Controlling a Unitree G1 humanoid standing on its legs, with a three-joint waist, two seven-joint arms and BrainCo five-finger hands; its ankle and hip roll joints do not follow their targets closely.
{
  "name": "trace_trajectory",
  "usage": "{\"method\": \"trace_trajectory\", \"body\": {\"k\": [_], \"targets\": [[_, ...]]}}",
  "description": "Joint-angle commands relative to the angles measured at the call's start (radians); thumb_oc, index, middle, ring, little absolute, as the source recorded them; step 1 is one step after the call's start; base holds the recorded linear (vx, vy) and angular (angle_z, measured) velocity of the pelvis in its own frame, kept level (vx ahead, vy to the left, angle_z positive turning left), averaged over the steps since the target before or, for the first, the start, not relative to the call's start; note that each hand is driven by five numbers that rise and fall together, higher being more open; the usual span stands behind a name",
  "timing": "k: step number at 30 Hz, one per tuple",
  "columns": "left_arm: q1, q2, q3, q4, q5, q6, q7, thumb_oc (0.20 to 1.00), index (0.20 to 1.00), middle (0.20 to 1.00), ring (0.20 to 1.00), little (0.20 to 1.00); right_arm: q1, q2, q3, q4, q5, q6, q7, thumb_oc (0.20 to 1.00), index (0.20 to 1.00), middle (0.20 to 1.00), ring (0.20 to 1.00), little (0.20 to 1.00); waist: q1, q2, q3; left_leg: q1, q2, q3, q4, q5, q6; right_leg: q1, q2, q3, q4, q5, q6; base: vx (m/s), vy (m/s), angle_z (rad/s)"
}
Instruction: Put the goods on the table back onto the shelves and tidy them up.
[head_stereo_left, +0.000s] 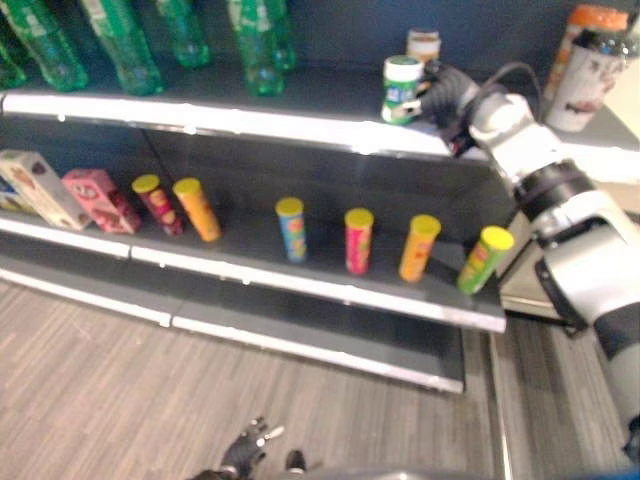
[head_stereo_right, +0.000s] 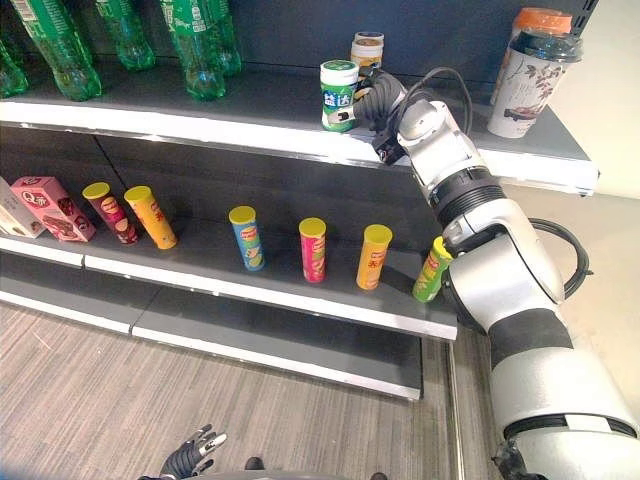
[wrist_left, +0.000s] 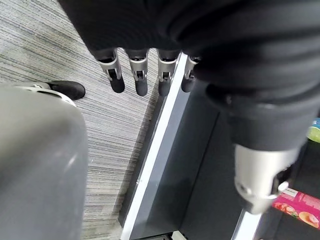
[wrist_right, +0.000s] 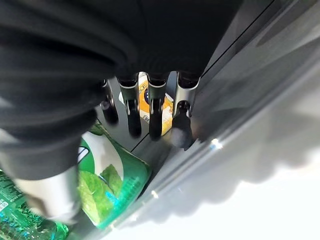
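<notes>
A white and green jar (head_stereo_right: 339, 95) stands upright near the front edge of the top shelf (head_stereo_right: 250, 128). The right hand (head_stereo_right: 378, 100) is placed just beside it, on its right side, with the thumb lying against the jar's green label in the right wrist view (wrist_right: 112, 187). The fingers (wrist_right: 156, 112) are seen straight and spread past the jar, not curled round it, so the hand is open. Whether the fingers touch the jar cannot be told.

Behind the jar, a second small jar (head_stereo_right: 367, 50) with an orange label is seen further back on the same shelf. Green bottles (head_stereo_right: 195, 45) are lined up along the left part of that shelf, and two tall cups (head_stereo_right: 530, 70) stand at its right end.

On the shelf below, a row of tube cans (head_stereo_right: 312, 250) with yellow lids is set out, with a pink box and a white box at the left.

The left hand (head_stereo_right: 190, 458) is held low over the striped floor (head_stereo_right: 150, 390), its fingers (wrist_left: 139, 75) straight and relaxed, nothing held.
</notes>
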Motion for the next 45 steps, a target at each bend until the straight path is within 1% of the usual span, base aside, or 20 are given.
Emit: {"method": "trace_trajectory", "body": {"k": [1,10,12,14,16,19,20,21,22,23,24,26,29,33,37,38,40,41,43,45], "targets": [[-0.071,0.048,-0.038,0.005,0.003,-0.044,0.002,1.0,1.0,1.0,1.0,1.0,-0.175,-0.035,0.057,0.092,-0.021,-0.019,-0.019,1.0,1.0,1.0,1.0,1.0,0.022,-0.05,0.054,0.164,-0.02,0.055,0.008,-0.115,-0.035,-0.011,-0.069,0.013,0.008,0.109,0.043,0.0,0.0,0.0],[-0.076,0.042,-0.041,0.008,0.001,-0.046,0.003,1.0,1.0,1.0,1.0,1.0,-0.179,-0.059,0.052,0.079,-0.033,-0.037,-0.053,1.0,1.0,1.0,1.0,1.0,0.015,-0.05,0.053,0.169,-0.023,0.061,0.008,-0.118,-0.033,-0.01,-0.068,0.019,0.008,0.109,0.044,0.0,0.0,0.0],[-0.076,0.041,-0.036,0.002,0.001,-0.046,0.005,1.0,1.0,1.0,1.0,1.0,-0.172,-0.085,0.046,0.007,-0.033,-0.049,-0.081,1.0,1.0,1.0,1.0,1.0,0.011,-0.051,0.055,0.171,-0.023,0.061,0.008,-0.121,-0.031,-0.014,-0.068,0.023,0.008,0.111,0.043,-0.01,0.019,-0.01],[-0.08,0.038,-0.012,-0.008,0.005,-0.042,0.017,1.0,1.0,1.0,1.0,1.0,-0.147,-0.17,-0.002,-0.259,-0.035,-0.064,-0.175,1.0,1.0,1.0,1.0,1.0,-0.004,-0.063,0.064,0.186,-0.033,0.074,0.011,-0.129,-0.015,-0.027,-0.068,0.048,0.008,0.124,0.051,-0.03,0.062,-0.07],[-0.082,0.037,0.002,-0.005,0.005,-0.042,0.02,1.0,1.0,1.0,1.0,1.0,-0.137,-0.187,-0.025,-0.335,-0.037,-0.066,-0.206,1.0,1.0,1.0,1.0,1.0,-0.008,-0.069,0.07,0.186,-0.038,0.079,0.022,-0.137,-0.009,-0.033,-0.071,0.059,0.008,0.134,0.056,-0.04,0.059,-0.25],[-0.08,0.044,0.019,-0.007,0.003,-0.042,0.019,1.0,1.0,1.0,1.0,1.0,-0.112,-0.244,-0.091,-0.509,-0.012,-0.081,-0.274,1.0,1.0,1.0,1.0,1.0,-0.017,-0.089,0.084,0.188,-0.062,0.097,0.02,-0.153,0.01,-0.071,-0.082,0.096,0.008,0.205,0.083,-0.08,0.117,-0.29],[-0.086,0.053,0.036,0.003,0.007,-0.047,0.02,1.0,1.0,1.0,1.0,1.0,-0.101,-0.28,-0.114,-0.639,0.009,-0.098,-0.296,1.0,1.0,1.0,1.0,1.0,-0.032,-0.104,0.093,0.19,-0.081,0.112,0.008,-0.156,0.022,-0.105,-0.086,0.124,0.008,0.278,0.095,-0.14,0.162,-0.46],[-0.081,0.055,0.048,-0.002,0.005,-0.048,0.019,1.0,1.0,1.0,1.0,1.0,-0.093,-0.283,-0.137,-0.684,0.015,-0.104,-0.312,1.0,1.0,1.0,1.0,1.0,-0.035,-0.111,0.097,0.188,-0.083,0.13,0.008,-0.162,0.023,-0.125,-0.089,0.125,0.008,0.317,0.095,-0.24,0.17,-0.8],[-0.084,0.07,0.07,-0.001,-0.001,-0.051,0.012,1.0,1.0,1.0,1.0,1.0,-0.082,-0.3,-0.15,-0.792,0.055,-0.125,-0.311,1.0,1.0,1.0,1.0,1.0,-0.05,-0.127,0.107,0.184,-0.084,0.174,0.008,-0.159,0.023,-0.167,-0.092,0.123,0.008,0.378,0.095,-0.17,0.087,-1.05],[-0.084,0.071,0.07,-0.001,-0.001,-0.051,0.012,1.0,1.0,1.0,1.0,1.0,-0.08,-0.3,-0.152,-0.794,0.056,-0.124,-0.311,1.0,1.0,1.0,1.0,1.0,-0.047,-0.128,0.107,0.184,-0.084,0.177,0.008,-0.16,0.023,-0.169,-0.091,0.126,0.008,0.379,0.095,-0.19,0.059,-1.29],[-0.084,0.081,0.071,-0.009,-0.001,-0.054,0.015,1.0,1.0,1.0,1.0,1.0,-0.081,-0.289,-0.16,-0.824,0.078,-0.138,-0.327,1.0,1.0,1.0,1.0,1.0,-0.05,-0.134,0.112,0.18,-0.079,0.195,0.008,-0.159,0.024,-0.182,-0.089,0.116,0.008,0.388,0.095,-0.12,0.021,-1.09],[-0.09,0.102,0.089,-0.016,0.004,-0.055,0.019,1.0,1.0,1.0,1.0,1.0,-0.052,-0.297,-0.174,-0.913,0.142,-0.17,-0.304,1.0,1.0,1.0,1.0,1.0,-0.06,-0.142,0.118,0.168,-0.057,0.23,0.008,-0.146,0.026,-0.169,-0.087,0.081,0.01,0.353,0.095,-0.21,0.053,-0.82],[-0.091,0.116,0.107,-0.034,0.001,-0.052,0.023,1.0,1.0,1.0,1.0,1.0,0.0,-0.325,-0.176,-1.05,0.233,-0.214,-0.294,1.0,1.0,1.0,1.0,1.0,-0.072,-0.155,0.11,0.139,-0.024,0.27,0.008,-0.123,0.023,-0.133,-0.073,0.072,0.038,0.309,0.095,-0.2,0.032,-0.63],[-0.102,0.126,0.102,-0.036,0.0,-0.054,0.031,1.0,1.0,1.0,1.0,1.0,0.018,-0.397,-0.162,-1.138,0.325,-0.258,-0.301,1.0,1.0,1.0,1.0,1.0,-0.085,-0.175,0.084,0.083,0.015,0.336,0.008,-0.091,0.016,-0.091,-0.062,0.056,0.104,0.252,0.092,-0.21,0.025,-0.34],[-0.103,0.126,0.102,-0.037,0.0,-0.053,0.032,1.0,1.0,1.0,1.0,1.0,0.017,-0.398,-0.162,-1.138,0.325,-0.259,-0.301,1.0,1.0,1.0,1.0,1.0,-0.083,-0.176,0.08,0.078,0.014,0.339,0.008,-0.089,0.016,-0.098,-0.062,0.06,0.106,0.253,0.091,-0.07,0.009,-0.52],[-0.074,0.122,0.095,-0.049,-0.013,-0.062,0.034,1.0,1.0,1.0,1.0,1.0,-0.007,-0.454,-0.118,-1.135,0.4,-0.288,-0.31,1.0,1.0,1.0,1.0,1.0,-0.092,-0.196,0.051,0.084,0.047,0.443,0.008,-0.086,0.006,-0.011,-0.049,-0.019,0.185,0.238,0.095,-0.25,0.023,-0.09],[-0.07,0.117,0.1,-0.038,-0.012,-0.065,0.033,1.0,1.0,1.0,1.0,1.0,-0.014,-0.465,-0.113,-1.114,0.423,-0.289,-0.312,1.0,1.0,1.0,1.0,1.0,-0.096,-0.209,0.042,0.094,0.057,0.495,0.008,-0.076,0.002,0.014,-0.049,-0.066,0.206,0.26,0.095,-0.2,0.0,-1.85],[-0.069,0.118,0.101,-0.038,-0.012,-0.066,0.033,1.0,1.0,1.0,1.0,1.0,-0.014,-0.466,-0.113,-1.113,0.424,-0.29,-0.311,1.0,1.0,1.0,1.0,1.0,-0.094,-0.21,0.043,0.097,0.057,0.498,0.008,-0.076,0.001,0.015,-0.048,-0.064,0.204,0.262,0.095,-0.15,-0.024,-2.76],[-0.045,0.112,0.12,-0.04,-0.019,-0.068,0.033,1.0,1.0,1.0,1.0,1.0,-0.008,-0.504,-0.112,-1.094,0.414,-0.286,-0.32,1.0,1.0,1.0,1.0,1.0,-0.098,-0.223,0.024,0.095,0.077,0.595,0.008,-0.053,0.007,0.049,-0.055,-0.15,0.249,0.312,0.095,-0.25,-0.043,-1.15],[-0.042,0.11,0.126,-0.039,-0.021,-0.07,0.033,1.0,1.0,1.0,1.0,1.0,-0.001,-0.507,-0.114,-1.093,0.416,-0.286,-0.318,1.0,1.0,1.0,1.0,1.0,-0.097,-0.225,0.022,0.095,0.084,0.619,0.008,-0.045,0.006,0.054,-0.055,-0.159,0.254,0.323,0.095,-0.17,-0.04,-0.91]]}}
